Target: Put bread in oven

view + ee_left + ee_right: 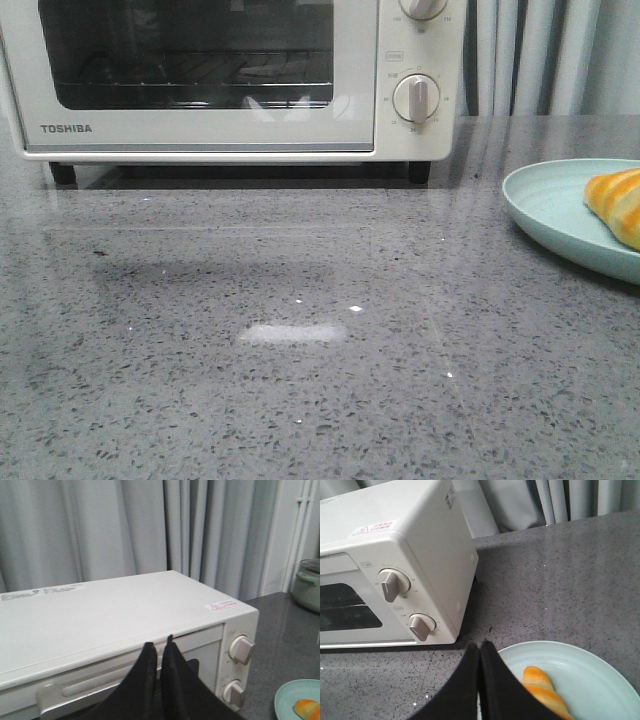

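my left hand [159, 652] closed, above oven [230, 75] handle | my right hand [479, 652] closed, empty, over plate [600, 680] | bread [542, 687] on plate, beside closed oven

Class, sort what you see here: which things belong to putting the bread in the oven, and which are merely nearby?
Belongs to the job:
- bread, lying on the plate
- oven, door closed
- left gripper and right gripper, jaws together, holding nothing

Just nearby:
- pale green plate
- grey curtain
- lidded pot at the edge of the left wrist view
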`<control>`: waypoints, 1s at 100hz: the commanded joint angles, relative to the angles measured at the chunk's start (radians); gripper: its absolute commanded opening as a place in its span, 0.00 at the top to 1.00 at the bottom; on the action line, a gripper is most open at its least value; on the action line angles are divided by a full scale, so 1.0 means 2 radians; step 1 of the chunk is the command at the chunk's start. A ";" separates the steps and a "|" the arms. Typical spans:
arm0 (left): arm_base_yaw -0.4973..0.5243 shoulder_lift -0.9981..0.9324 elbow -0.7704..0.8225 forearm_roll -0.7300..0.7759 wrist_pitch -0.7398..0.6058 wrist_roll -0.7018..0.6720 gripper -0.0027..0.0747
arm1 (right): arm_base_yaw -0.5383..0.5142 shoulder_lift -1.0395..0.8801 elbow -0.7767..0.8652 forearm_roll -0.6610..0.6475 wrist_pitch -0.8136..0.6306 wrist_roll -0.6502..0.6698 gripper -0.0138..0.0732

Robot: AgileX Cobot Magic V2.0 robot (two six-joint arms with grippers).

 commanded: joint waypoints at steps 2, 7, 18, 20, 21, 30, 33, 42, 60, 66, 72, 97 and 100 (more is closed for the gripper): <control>0.013 0.009 -0.019 0.000 -0.052 0.000 0.99 | 0.000 0.000 -0.020 -0.006 -0.031 -0.006 0.92; 0.020 0.016 -0.019 0.000 -0.057 0.000 0.99 | 0.000 0.000 -0.020 -0.006 -0.031 -0.006 0.92; 0.033 0.033 -0.019 0.000 -0.072 0.000 0.99 | 0.000 0.000 -0.020 -0.006 -0.031 -0.006 0.92; 0.036 0.037 -0.019 0.000 -0.074 0.000 0.99 | 0.000 0.000 -0.020 -0.006 -0.031 -0.006 0.92; 0.038 0.038 -0.019 0.000 -0.074 0.000 0.99 | 0.000 0.000 -0.020 -0.006 -0.031 -0.006 0.92; 0.044 0.054 -0.019 0.000 -0.085 0.000 0.99 | 0.000 0.000 -0.020 -0.006 -0.031 -0.006 0.92; 0.045 0.059 -0.019 0.000 -0.089 0.000 0.99 | 0.000 0.000 -0.020 -0.007 -0.031 -0.006 0.92; 0.045 0.074 -0.020 0.000 -0.106 0.000 0.99 | 0.000 0.000 -0.020 -0.010 -0.031 -0.006 0.92; 0.045 0.102 -0.020 0.000 -0.134 0.000 0.99 | 0.000 0.000 -0.020 -0.014 -0.033 -0.006 0.92; 0.045 0.108 -0.020 0.000 -0.136 0.000 0.99 | 0.000 0.000 -0.020 -0.013 -0.034 -0.006 0.92; 0.045 0.116 -0.020 0.001 -0.136 0.000 0.99 | 0.000 0.000 -0.020 -0.013 -0.034 -0.006 0.92; 0.061 0.138 -0.020 0.002 -0.146 0.000 0.99 | 0.000 0.000 -0.020 -0.013 -0.034 -0.006 0.92; 0.061 0.139 -0.020 0.002 -0.144 0.000 0.99 | 0.000 0.000 -0.020 -0.013 -0.034 -0.006 0.92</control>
